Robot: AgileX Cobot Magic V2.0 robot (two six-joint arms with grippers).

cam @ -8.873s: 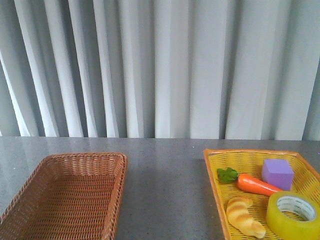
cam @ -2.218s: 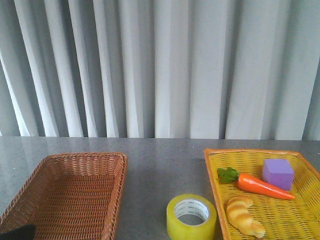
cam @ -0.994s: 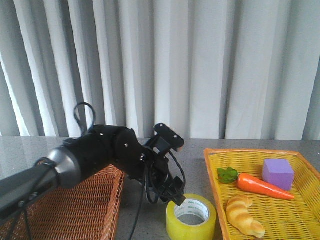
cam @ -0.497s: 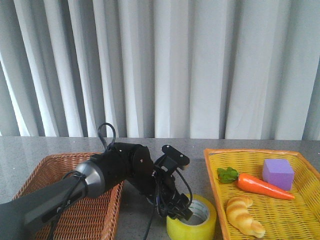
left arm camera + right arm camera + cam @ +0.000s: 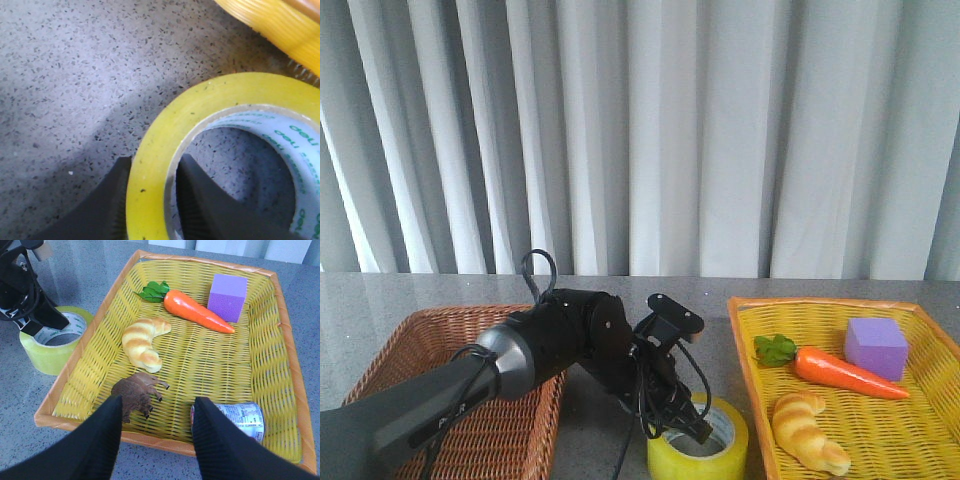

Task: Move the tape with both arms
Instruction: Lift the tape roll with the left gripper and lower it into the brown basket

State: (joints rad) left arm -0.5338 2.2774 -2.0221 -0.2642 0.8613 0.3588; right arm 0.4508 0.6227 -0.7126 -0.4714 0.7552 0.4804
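left wrist view | left fingers [image 5: 152, 200] straddle glossy round tape [image 5: 200, 125] wall | right fingers [image 5: 157, 432] spread

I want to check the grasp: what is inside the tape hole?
One finger of the left claw sits inside the tape, the other outside; bare table shows through. Fingertips are hidden.

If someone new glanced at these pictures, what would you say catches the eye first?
Most striking is the black left arm reaching across the table, its gripper straddling the wall of the yellow tape, one finger inside the core and one outside. Next comes the yellow basket on the right, holding a bright carrot, a purple block and a croissant.
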